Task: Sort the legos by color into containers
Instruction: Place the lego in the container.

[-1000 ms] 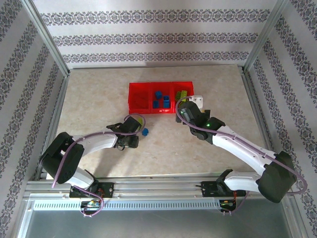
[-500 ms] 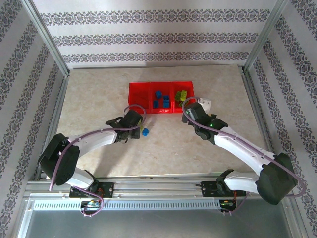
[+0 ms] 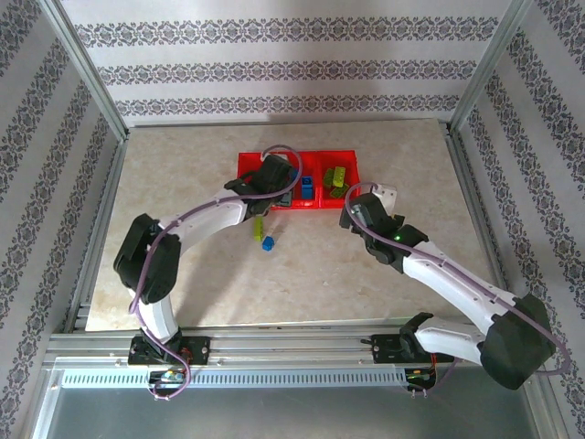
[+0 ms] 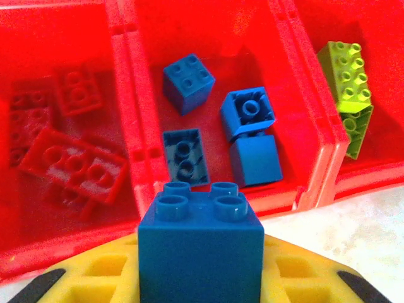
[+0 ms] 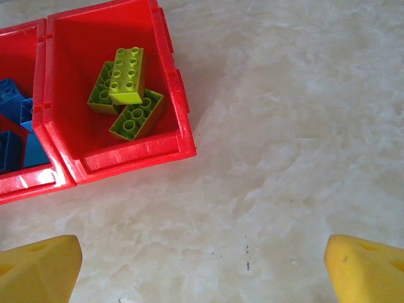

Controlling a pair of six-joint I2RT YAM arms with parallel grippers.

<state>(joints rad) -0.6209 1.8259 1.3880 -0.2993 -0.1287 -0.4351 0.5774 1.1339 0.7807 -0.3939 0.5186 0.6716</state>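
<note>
Sorting mostly done, going by what's in the tray (image 3: 249, 163). Left bin (image 4: 57, 38) has the red bricks (image 4: 72, 165); red on red, so can't count them for sure. Mid bin (image 4: 208, 38) has 4 blue bricks (image 4: 189, 82). Right bin (image 5: 76, 57) has 3 yellow-green bricks (image 5: 126, 76), loosely piled.

In hand: left arm (image 3: 196, 224) reaches over to the tray. Left jaws are closed on the held blue brick (image 4: 201, 246), studs up, at the near rim of the mid bin. Right colour for that bin, not yet let go.

Right jaws are spread wide w/ nothing in them, over bare counter (image 3: 183, 165) just near and right of the right bin.

To do, as I read it:
- drop the held one in w/ the other blues
- loose blue brick (image 3: 268, 243) on the counter, near side of the tray, goes to mid bin
- loose yellow-green brick (image 3: 260, 224), just beside it and closer to the tray, goes to right bin

So approx 3 bricks short of finished, incl. the one gripped. Can't tell if anything hides under the arms.
</note>
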